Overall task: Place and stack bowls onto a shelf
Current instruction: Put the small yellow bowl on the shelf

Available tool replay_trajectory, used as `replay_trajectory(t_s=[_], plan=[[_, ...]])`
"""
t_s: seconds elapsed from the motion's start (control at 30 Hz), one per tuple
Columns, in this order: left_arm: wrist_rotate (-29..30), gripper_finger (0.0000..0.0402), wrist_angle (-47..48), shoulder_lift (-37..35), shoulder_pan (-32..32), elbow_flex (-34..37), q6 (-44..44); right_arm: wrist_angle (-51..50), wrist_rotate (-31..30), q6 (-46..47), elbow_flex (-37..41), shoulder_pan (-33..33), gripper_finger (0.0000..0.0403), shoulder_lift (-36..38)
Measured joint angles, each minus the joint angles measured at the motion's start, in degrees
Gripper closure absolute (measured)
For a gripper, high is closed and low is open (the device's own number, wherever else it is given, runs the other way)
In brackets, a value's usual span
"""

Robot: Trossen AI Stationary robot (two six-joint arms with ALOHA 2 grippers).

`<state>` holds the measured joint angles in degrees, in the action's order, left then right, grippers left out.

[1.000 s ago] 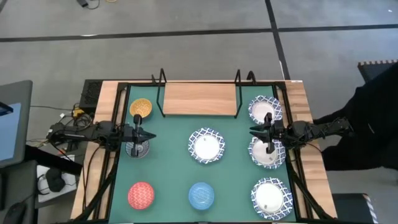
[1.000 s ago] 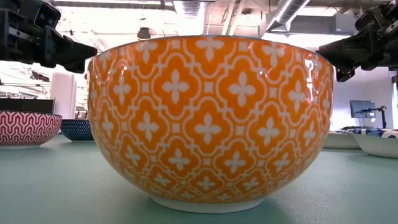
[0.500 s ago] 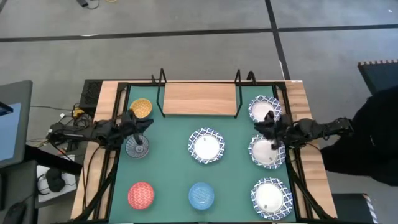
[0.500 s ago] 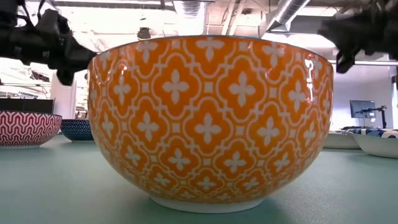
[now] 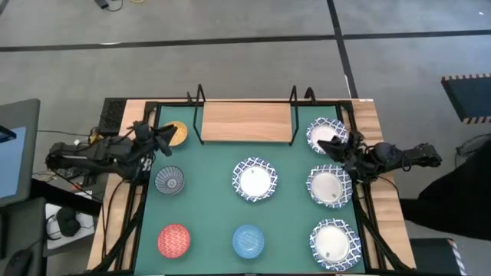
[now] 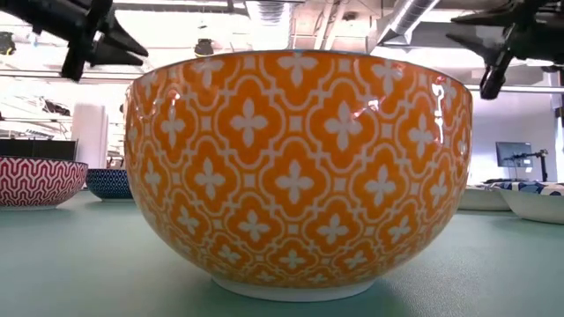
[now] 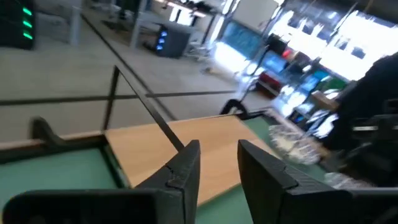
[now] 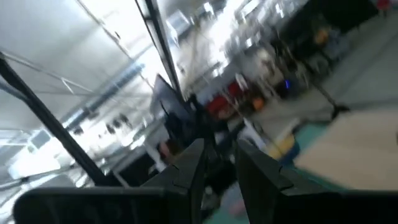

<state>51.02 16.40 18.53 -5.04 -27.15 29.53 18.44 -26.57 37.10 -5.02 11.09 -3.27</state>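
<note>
From my console: red bowl (image 5: 174, 240), blue bowl (image 5: 248, 240) and white bowls (image 5: 334, 242) sit nearest on the bench's green mat (image 5: 211, 199). Beyond, left jaws (image 5: 163, 139) hover slightly parted by the yellow bowl (image 5: 176, 133) at ten o'clock; right jaws (image 5: 331, 147), slightly parted, at two. Farthest, the shelf (image 5: 245, 123) stands bare at twelve.

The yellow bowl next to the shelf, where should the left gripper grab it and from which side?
Grip the yellow bowl by its rim, one finger inside and one outside, coming from above. It sits upright and open, and the left gripper hovers at its edge.
</note>
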Motion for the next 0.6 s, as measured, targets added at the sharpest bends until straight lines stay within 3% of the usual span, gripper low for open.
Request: replay_trajectory(t_s=[0.2,0.33,0.6], plan=[[5.90,0.0268,6.79,13.96,3.51,-8.20,-1.96,-7.59,2.73,1.40,-0.94,0.02,0.0287,-4.40],[6.51,0.0239,8.48,21.70,11.22,-9.75,-1.47,-7.83,2.52,-2.48,-0.95,-0.69,0.0287,-6.72],[-17.82,0.0212,13.23,32.30,40.72,-10.17,-7.92,-7.32,-6.42,2.33,-1.04,-4.09,0.0275,-9.82]])
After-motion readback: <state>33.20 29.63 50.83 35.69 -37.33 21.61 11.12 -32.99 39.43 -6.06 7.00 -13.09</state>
